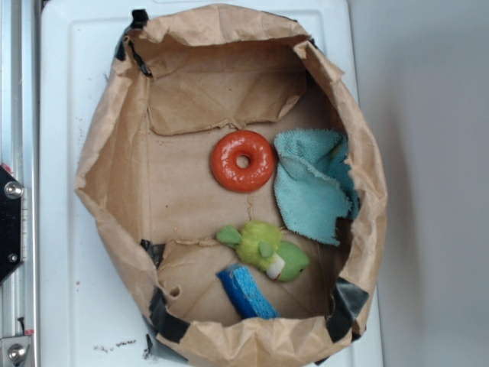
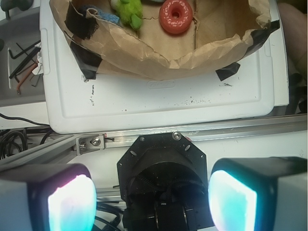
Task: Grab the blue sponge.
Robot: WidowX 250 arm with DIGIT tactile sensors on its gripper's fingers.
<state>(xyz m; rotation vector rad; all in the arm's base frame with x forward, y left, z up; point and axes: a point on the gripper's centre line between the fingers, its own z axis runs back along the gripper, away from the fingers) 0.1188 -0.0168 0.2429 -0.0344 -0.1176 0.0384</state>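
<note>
Jaws spread wide, empty; gripper (image 2: 151, 199) parked over base. I note blue sponge (image 1: 247, 291) lies against paper bag wall (image 1: 114, 153), beside green plush (image 1: 266, 248); cramped approach likely.

No legible text, label, brand, number or sign is found in either view; only illegible dark scuff marks are seen on the white board (image 2: 159, 98).

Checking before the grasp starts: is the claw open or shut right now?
Open. In the wrist view the claw has its two pads far apart, nothing between them, well short of the small royal-blue rectangular sponge.
</note>
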